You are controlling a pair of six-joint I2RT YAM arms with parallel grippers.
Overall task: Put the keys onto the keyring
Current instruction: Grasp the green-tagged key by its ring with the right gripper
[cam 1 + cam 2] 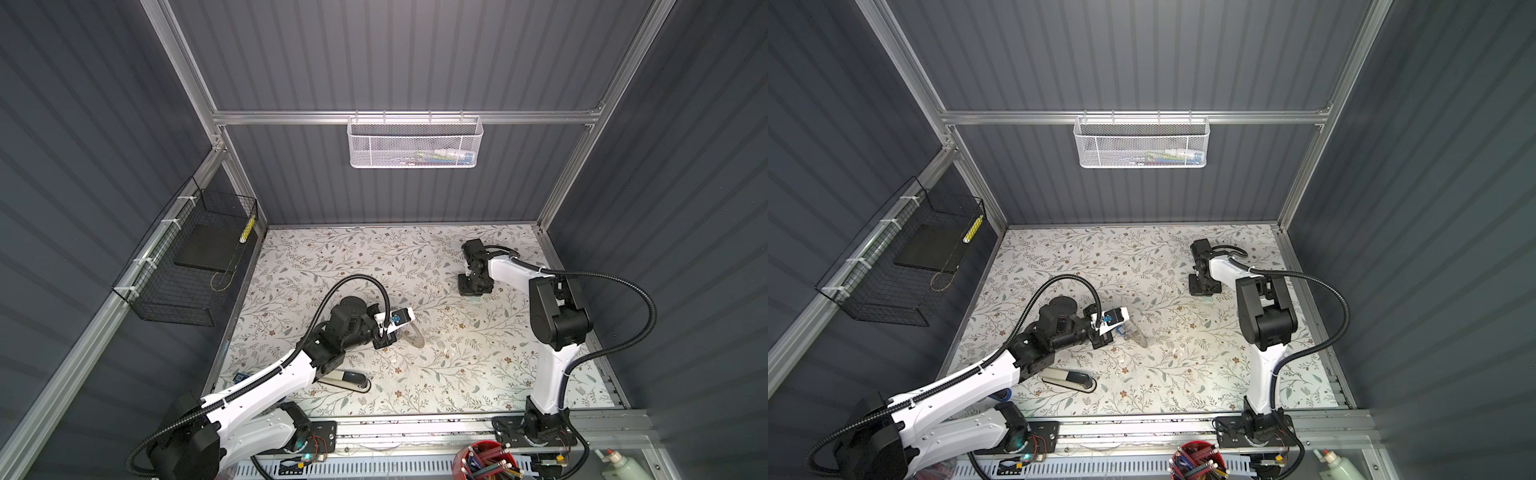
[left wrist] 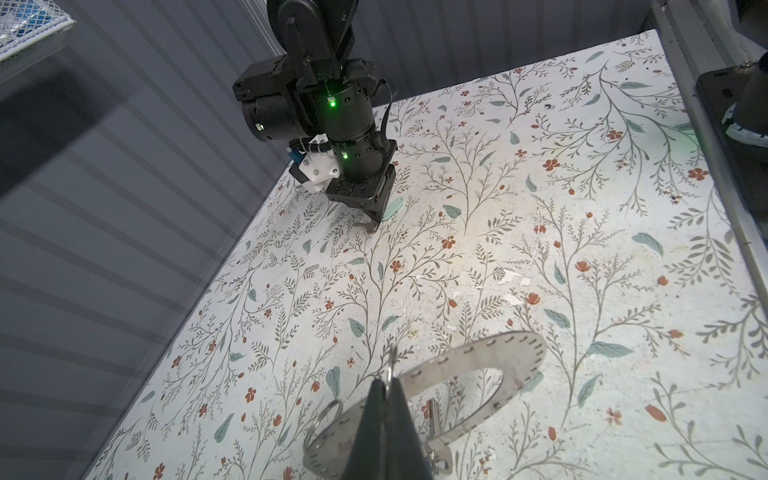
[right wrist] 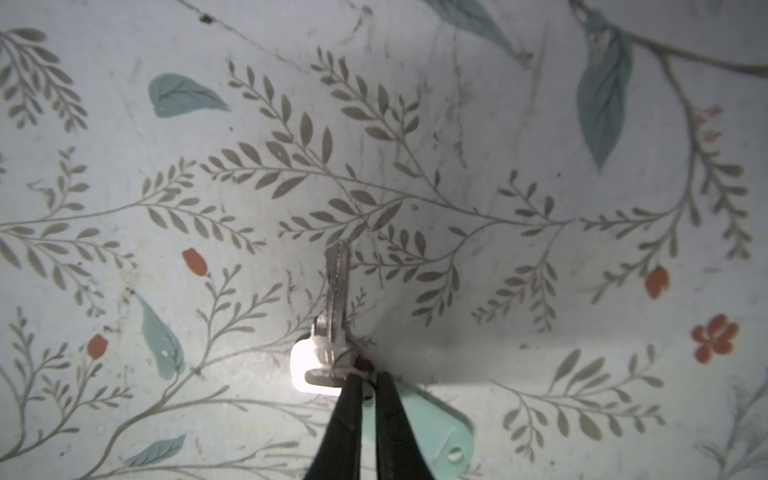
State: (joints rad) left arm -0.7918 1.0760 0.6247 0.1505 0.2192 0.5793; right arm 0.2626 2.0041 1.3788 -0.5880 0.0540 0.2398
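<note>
Right tool [image 3: 365, 376] is slightly open & closing, tips down at the surface [image 1: 457, 374] around the small wire link at the head of the mint-tag key [image 3: 338, 299]. The key lies flat, blade pointing straight out from the tips. Its mint tag [image 3: 432, 432] sits under & just behind the fingers, on the surface. In the left wrist view that tool stands near-upright w/ the tag poking out beside its tips. Left tool [image 2: 386, 384] is clenched, gripping the band of the keyring [image 2: 498, 353], which sticks out ahead of it, tilted. A small wire loop [image 2: 326, 415] sits at the band just beside the tips. A thin metal bar [image 2: 432, 411] shows in the ring's hole, can't tell what it is. In both top views the keyring is near mid-surface, well apart from the right tool & key further back & to the right. Stapler [image 1: 345, 380] lies nearer the front, by the left arm, apart from both tools.
</note>
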